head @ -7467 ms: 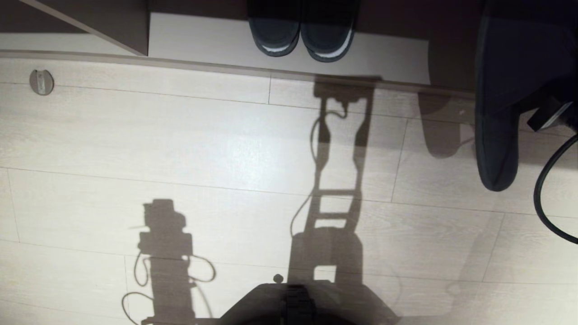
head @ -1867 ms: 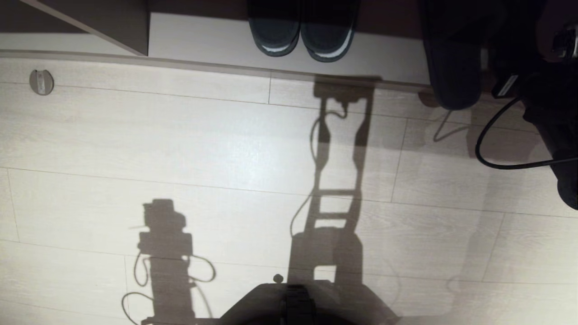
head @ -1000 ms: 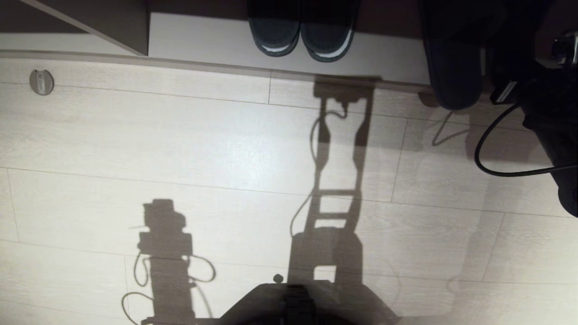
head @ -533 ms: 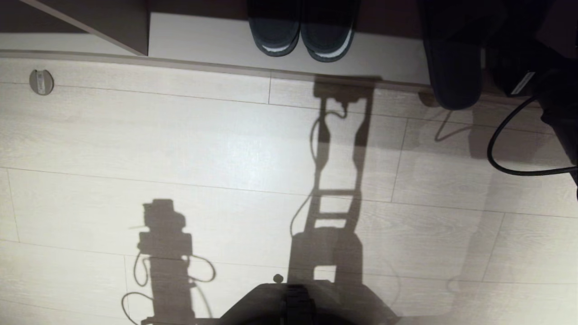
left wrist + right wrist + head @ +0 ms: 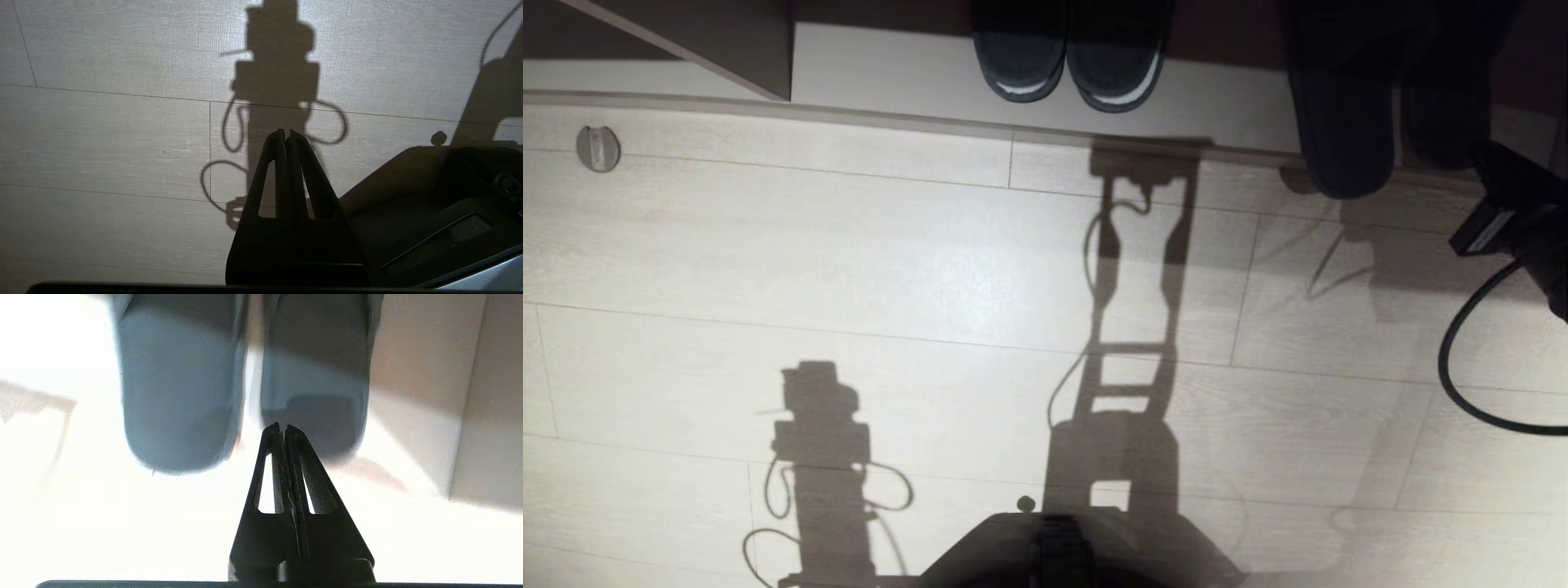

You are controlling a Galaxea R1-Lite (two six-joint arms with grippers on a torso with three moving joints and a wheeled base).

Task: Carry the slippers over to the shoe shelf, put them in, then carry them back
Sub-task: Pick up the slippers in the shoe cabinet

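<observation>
Slippers (image 5: 1343,122) side by side, upper right of the head view, in the shoe shelf (image 5: 1045,102).
Right gripper (image 5: 282,428) pinched closed, empty, just before their heels; left gripper (image 5: 286,132) likewise closed, empty.

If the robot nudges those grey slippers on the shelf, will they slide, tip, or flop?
The slippers look flat and low, so tipping seems unlikely. On the smooth shelf floor they would probably slide easily. They look soft, so a heel might bend if pinched by the right gripper.
</observation>
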